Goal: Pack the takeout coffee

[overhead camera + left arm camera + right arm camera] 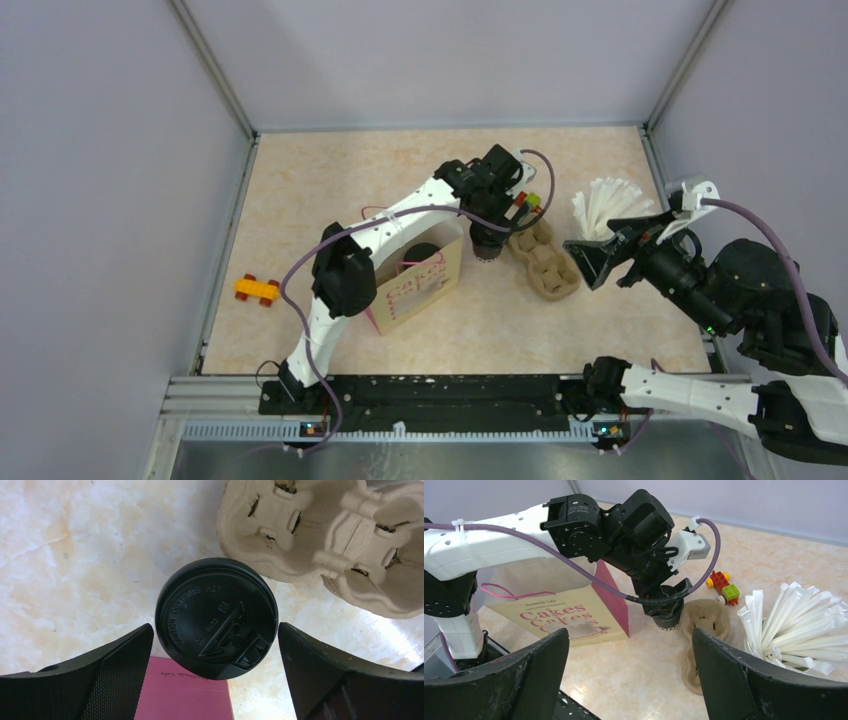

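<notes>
While the left claw [487,246] and right claw [586,265] both hang released, orange toy car [257,290] at left of the tabletop [330,180], cake bag [425,285] left of centre, black lidded coffee cup [216,617] at centre between the left claw's spread fingers [125,665], pulp carrier [548,265] just right of it, white straws [605,203] upper right.

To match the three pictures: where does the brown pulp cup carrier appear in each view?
Top external: cup carrier right of centre, right of the paper bag.
Left wrist: carrier upper right; bag at the bottom edge.
Right wrist: carrier lower centre; bag left of it.
Shared landmark: the bag.
</notes>
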{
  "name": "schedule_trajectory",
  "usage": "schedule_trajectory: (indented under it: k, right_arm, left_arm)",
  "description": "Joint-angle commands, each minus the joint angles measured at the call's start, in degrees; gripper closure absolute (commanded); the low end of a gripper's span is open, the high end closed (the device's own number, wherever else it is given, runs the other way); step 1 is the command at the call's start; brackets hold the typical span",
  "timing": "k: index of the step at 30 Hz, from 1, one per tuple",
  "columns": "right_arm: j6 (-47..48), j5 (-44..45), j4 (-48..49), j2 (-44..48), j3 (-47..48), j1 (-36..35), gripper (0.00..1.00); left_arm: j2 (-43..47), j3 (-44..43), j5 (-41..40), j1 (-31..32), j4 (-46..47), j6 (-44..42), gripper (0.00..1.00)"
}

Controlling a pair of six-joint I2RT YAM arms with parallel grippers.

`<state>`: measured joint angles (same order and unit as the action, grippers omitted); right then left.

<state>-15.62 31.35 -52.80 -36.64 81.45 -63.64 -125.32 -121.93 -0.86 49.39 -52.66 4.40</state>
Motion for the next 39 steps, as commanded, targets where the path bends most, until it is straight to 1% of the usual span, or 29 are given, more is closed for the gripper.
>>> schedule_trajectory:
  k: [1, 6, 8, 9, 12, 17, 20, 26, 27, 30, 39]
  right_arm:
    - [0.29, -0.47, 1.24, 0.33, 0.35, 0.43, 0.09]
    - [0.05, -0.58, 1.32, 0.67, -0.66, 0.40, 0.10]
    - [0.46, -0.66, 1.55, 0.62, -0.57, 0.42, 0.10]
    - [0.56, -0.65, 1.62, 0.49, -0.54, 0.43, 0.09]
    - [0.54, -1.07, 1.83, 0.45, -0.61, 0.44, 0.09]
    - [0.01, -1.34, 1.90, 0.43, -1.17, 0.39, 0.10]
    - [-0.12, -1.45, 1.92, 0.50, -1.41, 0.36, 0.10]
    - [0.40, -1.58, 1.82, 0.43, -1.38, 0.39, 0.09]
    - [0.47, -1.40, 1.74, 0.50, -1.34, 0.40, 0.09]
    - [0.41, -1.57, 1.63, 0.59, -1.41, 0.42, 0.10]
    - [0.02, -1.82, 1.04, 1.09, -1.23, 0.42, 0.10]
  left_arm:
    - [0.77, 2.19, 3.97, -0.12, 3.07, -0.96, 0.02]
    - [0.84, 4.21, 3.79, -0.08, 3.27, -1.20, 0.09]
    - [1.22, 4.03, 2.90, -0.01, 3.40, -1.13, 0.10]
    - [1.43, 3.84, 2.26, 0.05, 3.48, -1.09, 0.10]
    - [2.66, 3.63, 1.63, 0.10, 4.09, -1.06, 0.01]
    - [3.37, 3.15, 1.92, 0.18, 4.89, -1.19, 0.01]
    - [2.60, 1.64, 1.44, 0.18, 3.45, -1.19, 0.01]
    - [2.37, 0.32, 1.45, 0.37, 2.15, -1.50, 0.04]
    - [2.50, 0.31, -0.40, 0.36, 2.28, -1.57, 0.05]
    - [3.12, 0.13, -1.31, 0.53, 2.82, -1.98, 0.02]
    - [2.69, -0.15, -1.96, 1.00, 1.23, -1.68, 0.01]
